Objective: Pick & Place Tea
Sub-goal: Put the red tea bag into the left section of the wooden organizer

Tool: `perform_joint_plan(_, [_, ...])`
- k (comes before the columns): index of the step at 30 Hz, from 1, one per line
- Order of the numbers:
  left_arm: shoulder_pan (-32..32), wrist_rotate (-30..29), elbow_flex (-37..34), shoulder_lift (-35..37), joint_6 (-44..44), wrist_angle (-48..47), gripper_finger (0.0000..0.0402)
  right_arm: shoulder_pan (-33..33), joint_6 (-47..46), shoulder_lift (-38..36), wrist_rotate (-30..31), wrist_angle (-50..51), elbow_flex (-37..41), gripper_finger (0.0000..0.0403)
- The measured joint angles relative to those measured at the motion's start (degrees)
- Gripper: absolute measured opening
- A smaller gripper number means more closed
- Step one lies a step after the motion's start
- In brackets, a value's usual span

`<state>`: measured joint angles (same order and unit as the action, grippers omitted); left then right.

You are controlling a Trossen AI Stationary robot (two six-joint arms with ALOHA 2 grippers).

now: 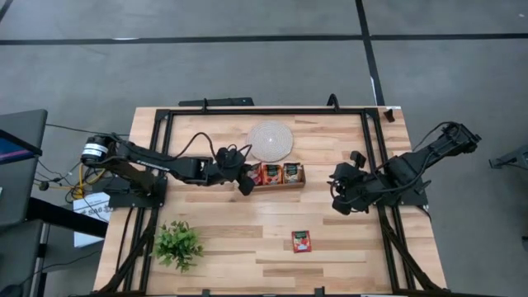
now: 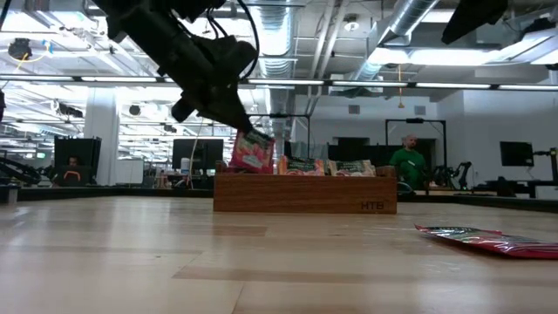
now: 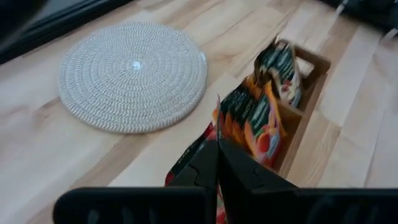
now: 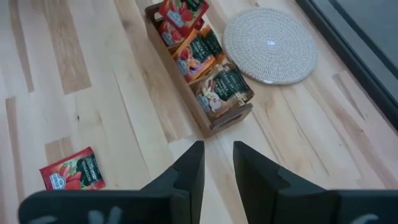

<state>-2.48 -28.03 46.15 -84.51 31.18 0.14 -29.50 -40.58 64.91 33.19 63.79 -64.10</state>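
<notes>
My left gripper (image 1: 246, 185) hangs over the left end of the long brown wooden tray (image 1: 299, 183) and is shut on a red tea sachet (image 2: 254, 151). Several more sachets (image 1: 280, 173) stand upright in the tray's middle and right compartments. One red sachet (image 1: 302, 240) lies flat on the table nearer the front; it also shows in the right wrist view (image 4: 69, 171). My right gripper (image 1: 340, 203) is open and empty to the right of the tray, its fingers (image 4: 189, 165) pointing toward the tray's right end. My left gripper pinches the red sachet by its upper part (image 2: 244, 135) between its two fingers. The fingers slant down from the table's left side. The sachet hangs tilted below them, its lower edge (image 2: 257, 168) at the top of the tray's left compartment, behind the tray's wall.
A round pale woven mat (image 1: 271, 141) lies just behind the tray. A small green plant (image 1: 177, 244) stands at the front left. A dark frame (image 1: 161, 140) runs along the table's edges. Bare wood lies between the tray and the front edge.
</notes>
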Motion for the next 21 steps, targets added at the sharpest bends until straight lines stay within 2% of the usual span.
perform_joint_plan(21, [0.02, -0.5, 0.02, -0.76, -0.79, 0.43, 0.0, 0.0, 0.0, 0.0, 0.04, -1.1, 0.0, 0.0077])
